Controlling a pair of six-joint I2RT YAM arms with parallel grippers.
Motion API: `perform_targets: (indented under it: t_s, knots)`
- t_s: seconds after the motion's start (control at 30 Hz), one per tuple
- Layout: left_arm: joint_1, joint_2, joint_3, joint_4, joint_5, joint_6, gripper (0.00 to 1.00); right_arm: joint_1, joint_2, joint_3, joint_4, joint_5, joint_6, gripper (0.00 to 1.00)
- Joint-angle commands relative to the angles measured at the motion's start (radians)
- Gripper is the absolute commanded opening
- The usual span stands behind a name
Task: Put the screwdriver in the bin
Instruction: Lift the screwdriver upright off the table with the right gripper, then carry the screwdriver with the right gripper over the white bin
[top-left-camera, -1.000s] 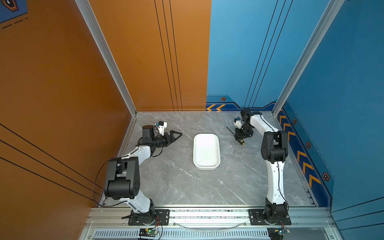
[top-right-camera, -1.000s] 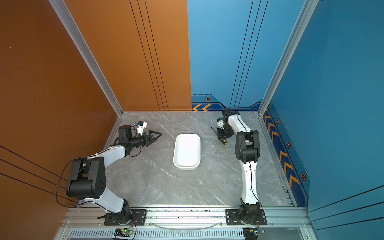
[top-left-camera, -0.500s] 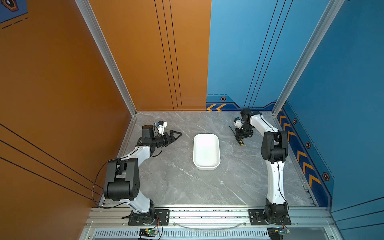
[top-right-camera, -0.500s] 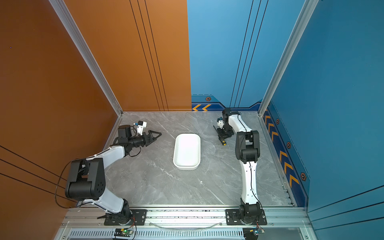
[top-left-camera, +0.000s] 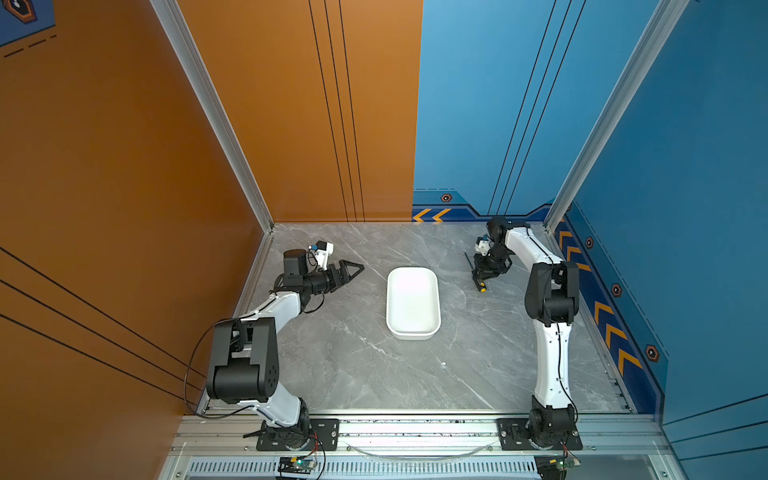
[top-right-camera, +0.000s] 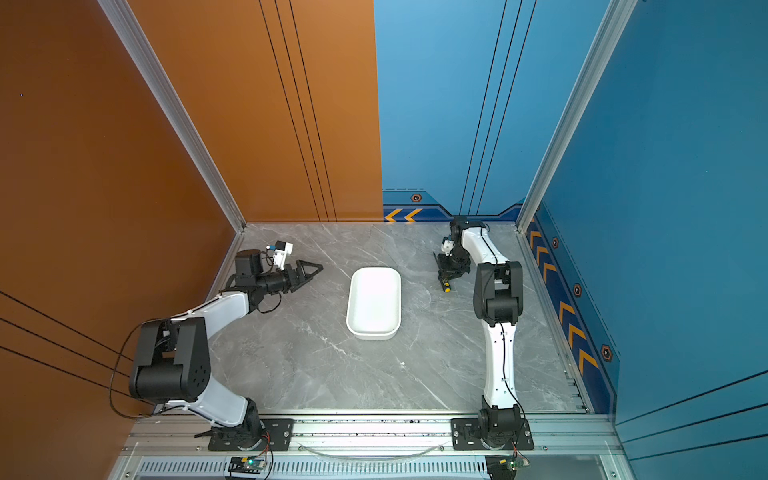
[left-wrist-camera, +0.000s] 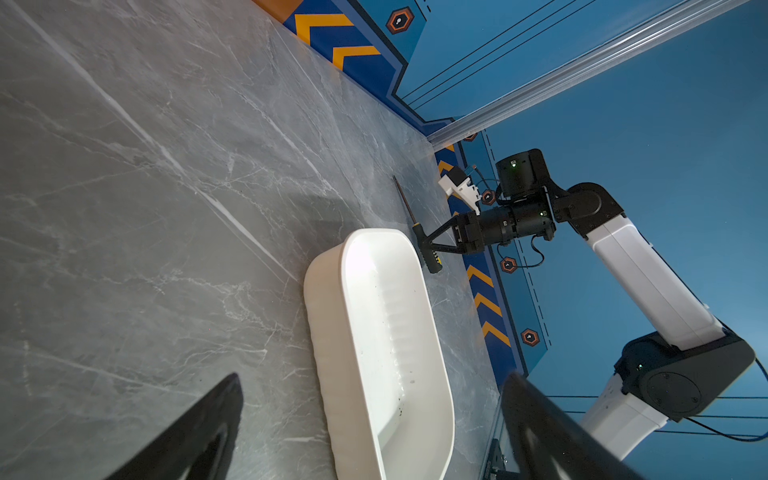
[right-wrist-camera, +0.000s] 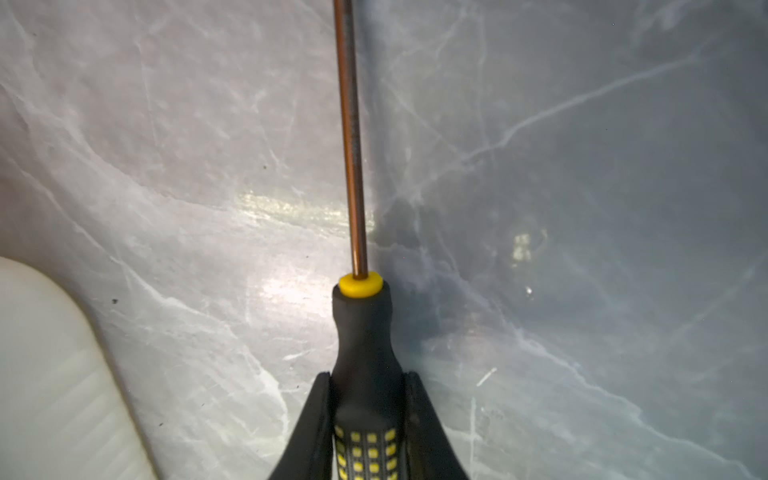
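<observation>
Grey marbled desk (top-left-camera: 353, 374) fills the floor of a booth with an orange wall (top-left-camera: 291, 124) and a blue wall (top-left-camera: 498, 104), and the bin (top-left-camera: 412, 332) sits empty near the middle of both top views. Right of it, toward the upper right of the desk, is the screwdriver (right-wrist-camera: 360, 332). It is roughly parallel to the bin's long side, shaft toward the top of the frame and yellow end cap toward the bottom. The right claw (right-wrist-camera: 366, 380) is pinched tight on the black handle just behind its narrow neck, fingers (right-wrist-camera: 316, 424) pressed against either side. Whether the tool is off the desk yet I cannot tell. The left claw (top-left-camera: 360, 267) hangs left of the bin, spread wide in its wrist view, holding nothing.

With the grasp made, the step in hand looks to be the lift and carry. Rise straight up first, high enough for the shaft tip to clear the bin's near wall, then travel left. A round handle can swivel between flat fingers, so move smoothly. Keep the present heading, since the bin is longer than the tool that way. Come low over its middle before letting go.
</observation>
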Motion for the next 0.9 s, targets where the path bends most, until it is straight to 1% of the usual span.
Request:
perform_targets:
  t_s: [0.0,0.17,0.27,0.33,0.43,0.47,0.57,0.7,0.77,0.87]
  knots:
    - [0.001,-0.027,0.008,-0.011,-0.013,0.028,0.98,-0.009,-0.138,0.043,-0.086,-0.097,0.112,0.0]
    - [0.001,-0.034,0.002,-0.011,-0.019,0.029,0.98,0.008,-0.28,0.025,-0.084,-0.187,0.243,0.0]
    - [0.001,-0.033,-0.002,-0.011,-0.022,0.029,0.98,0.04,-0.384,-0.01,-0.04,-0.24,0.347,0.0]
    - [0.0,-0.032,-0.005,-0.01,-0.024,0.029,0.98,0.077,-0.448,-0.038,-0.004,-0.238,0.41,0.0]
    - [-0.001,-0.035,-0.008,-0.018,-0.034,0.033,0.98,0.163,-0.542,-0.088,0.05,-0.159,0.485,0.0]
    - [-0.002,-0.037,-0.005,-0.023,-0.037,0.036,0.98,0.189,-0.571,-0.106,0.064,-0.113,0.502,0.0]
    - [-0.004,-0.036,0.0,-0.04,-0.044,0.045,0.98,0.277,-0.642,-0.179,0.124,-0.042,0.565,0.0]
    - [-0.007,-0.052,-0.002,-0.054,-0.066,0.052,0.98,0.369,-0.691,-0.302,0.197,0.095,0.646,0.0]
    - [-0.009,-0.062,-0.007,-0.066,-0.088,0.053,0.98,0.408,-0.718,-0.393,0.283,0.155,0.71,0.0]
    - [-0.012,-0.074,-0.015,-0.066,-0.098,0.046,0.98,0.464,-0.727,-0.472,0.368,0.205,0.764,0.0]
